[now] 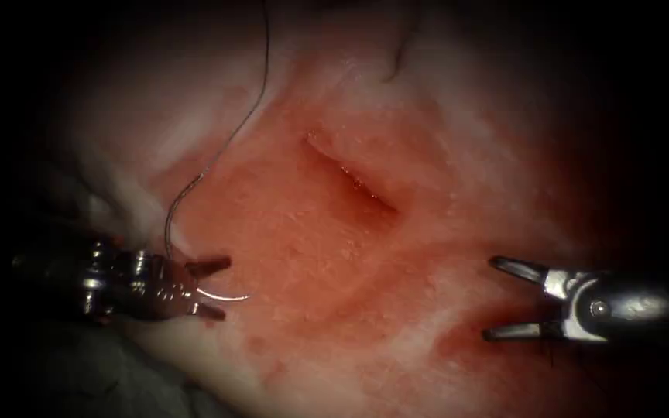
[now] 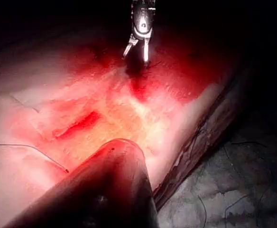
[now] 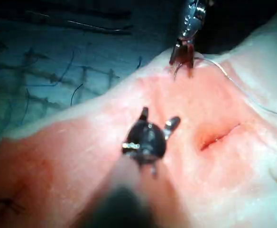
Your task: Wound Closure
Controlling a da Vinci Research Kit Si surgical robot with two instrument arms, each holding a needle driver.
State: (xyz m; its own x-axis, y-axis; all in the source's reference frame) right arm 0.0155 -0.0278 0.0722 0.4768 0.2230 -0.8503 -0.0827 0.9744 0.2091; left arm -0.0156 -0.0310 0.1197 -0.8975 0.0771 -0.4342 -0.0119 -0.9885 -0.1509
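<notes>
The cut (image 1: 354, 184) in the tissue (image 1: 311, 263) lies unstitched and gaping: the left gripper (image 1: 214, 288), near the tissue's left edge, is open around the curved needle (image 1: 224, 296) trailing thread (image 1: 218, 147), while the right gripper (image 1: 505, 300) hangs spread, holding nothing.

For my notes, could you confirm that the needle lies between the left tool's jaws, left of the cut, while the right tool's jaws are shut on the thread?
Not quite: in the endoscope view the right tool has its jaws open and holds nothing. The rest stands: the needle sits between the jaws of the left tool, left of the cut and out of the tissue, and the thread trails upward.
</notes>
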